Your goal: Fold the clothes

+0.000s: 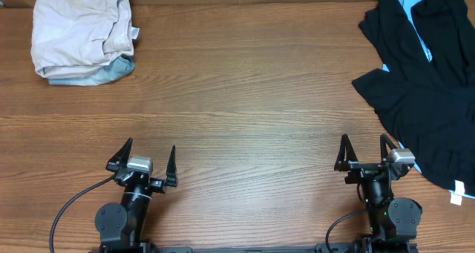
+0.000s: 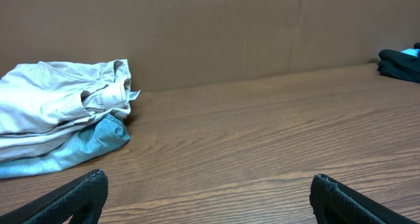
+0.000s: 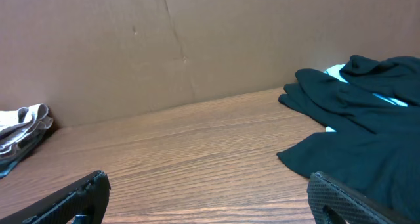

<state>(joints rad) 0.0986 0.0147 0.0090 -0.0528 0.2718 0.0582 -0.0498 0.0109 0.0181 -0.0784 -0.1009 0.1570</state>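
Observation:
The pale beige shorts (image 1: 80, 30) lie folded in a bundle at the table's far left corner, on top of light-blue denim shorts (image 1: 107, 73). They also show in the left wrist view (image 2: 59, 99) and at the left edge of the right wrist view (image 3: 23, 129). My left gripper (image 1: 143, 159) is open and empty near the front edge, far from the shorts. My right gripper (image 1: 365, 150) is open and empty at the front right, next to the black garments.
A heap of black garments with light-blue trim (image 1: 427, 82) covers the right side of the table, also in the right wrist view (image 3: 367, 125). A brown cardboard wall (image 2: 230, 33) runs along the back. Bare wooden table (image 1: 245, 112) lies between the two piles.

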